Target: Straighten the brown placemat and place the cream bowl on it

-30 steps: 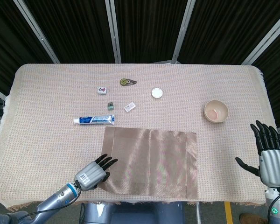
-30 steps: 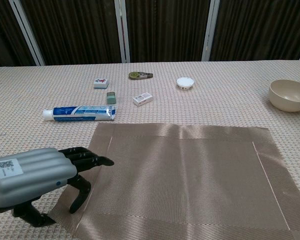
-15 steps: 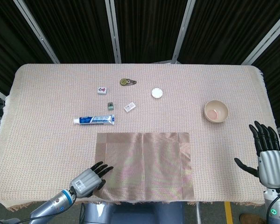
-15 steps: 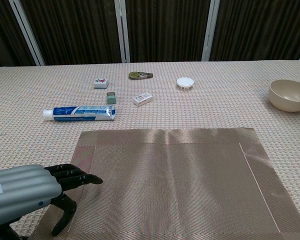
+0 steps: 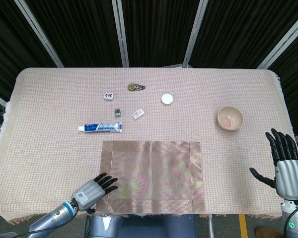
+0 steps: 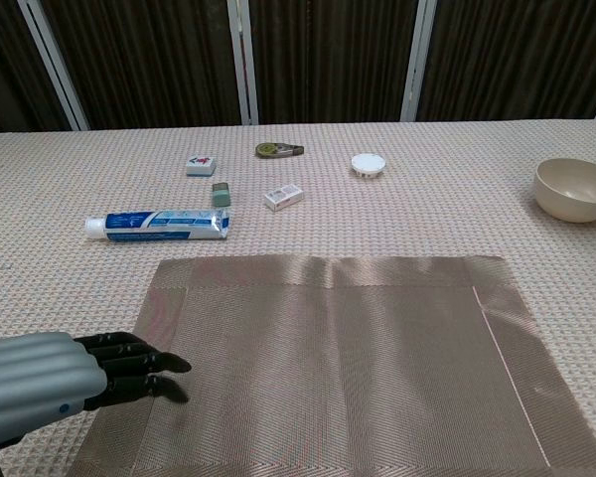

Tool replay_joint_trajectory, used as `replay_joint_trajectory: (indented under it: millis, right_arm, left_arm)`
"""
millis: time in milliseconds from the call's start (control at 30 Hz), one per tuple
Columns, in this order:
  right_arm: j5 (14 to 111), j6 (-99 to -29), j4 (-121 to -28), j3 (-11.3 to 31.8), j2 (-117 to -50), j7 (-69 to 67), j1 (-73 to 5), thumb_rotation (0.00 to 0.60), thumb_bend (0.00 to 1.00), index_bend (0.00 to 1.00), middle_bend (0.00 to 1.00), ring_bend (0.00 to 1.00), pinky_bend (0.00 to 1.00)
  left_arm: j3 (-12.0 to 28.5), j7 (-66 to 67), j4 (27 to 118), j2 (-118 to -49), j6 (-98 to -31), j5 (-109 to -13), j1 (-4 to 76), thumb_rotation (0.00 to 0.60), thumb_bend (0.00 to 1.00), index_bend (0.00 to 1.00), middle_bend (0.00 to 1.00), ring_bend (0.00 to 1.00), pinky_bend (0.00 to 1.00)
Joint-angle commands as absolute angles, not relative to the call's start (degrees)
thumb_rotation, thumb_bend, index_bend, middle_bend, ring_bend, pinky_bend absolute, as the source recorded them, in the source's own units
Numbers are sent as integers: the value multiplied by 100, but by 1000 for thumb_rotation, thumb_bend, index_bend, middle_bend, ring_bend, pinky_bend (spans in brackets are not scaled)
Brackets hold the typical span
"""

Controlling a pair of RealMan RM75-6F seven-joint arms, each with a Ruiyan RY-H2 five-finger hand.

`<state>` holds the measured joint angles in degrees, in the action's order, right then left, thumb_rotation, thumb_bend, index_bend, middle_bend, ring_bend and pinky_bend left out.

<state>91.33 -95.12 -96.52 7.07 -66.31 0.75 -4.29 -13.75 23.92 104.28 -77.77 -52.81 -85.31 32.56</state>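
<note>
Left hand (image 5: 92,190), fingers spread and holding nothing, rests at the limp brown placemat (image 5: 151,173)'s 8 o'clock corner; rigid cream bowl (image 5: 230,118) best grasped by its rim.

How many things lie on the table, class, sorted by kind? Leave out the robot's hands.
Placemat: 1
Bowl: 1
Toothpaste tube: 1
White round lid: 1
Tape dispenser: 1
Tile: 1
Small green block: 1
Small white box: 1
Total: 8
</note>
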Motion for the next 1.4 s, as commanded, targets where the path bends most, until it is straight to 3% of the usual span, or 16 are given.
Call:
replay_joint_trajectory:
  millis: [33,233,633,1000,1200,1400]
  right_arm:
    - [9126,-9495,-9643,703,-6638,82,-432,600,0,0,0,0,0]
    - [9004,-9381,-9581,731,-6679,126,-465,600,0,0,0,0,0]
    - [8514,-8746,-9362,845,-6796,448,-721,600,0,0,0,0,0]
    - [7165,-6448,-8958,1211,-6515,1124,-1878,600,0,82,0,0,0]
    - [6349,-5405,-7962,1421,-7036,1482,-2622,600,0,168,0,0,0]
    - [5922,-4919,-6915,1457,-7677,1731,-3093,600,0,250,0,0,0]
  left_arm:
    - [-1357,1859,10555,-7559,-5350,-8724,3281,600,0,0,0,0,0]
    - [-1190,1241,10609,-7067,-6027,-9110,3169,600,0,0,0,0,0]
    - [-295,439,9858,-6638,-7461,-8940,2775,600,0,0,0,0,0]
    - [388,1425,9815,-6864,-8119,-7950,2395,600,0,0,0,0,0]
    - [502,1586,10030,-6941,-8273,-7658,2209,600,0,0,0,0,0]
    - [528,1527,9954,-7008,-8363,-7668,2084,600,0,0,0,0,0]
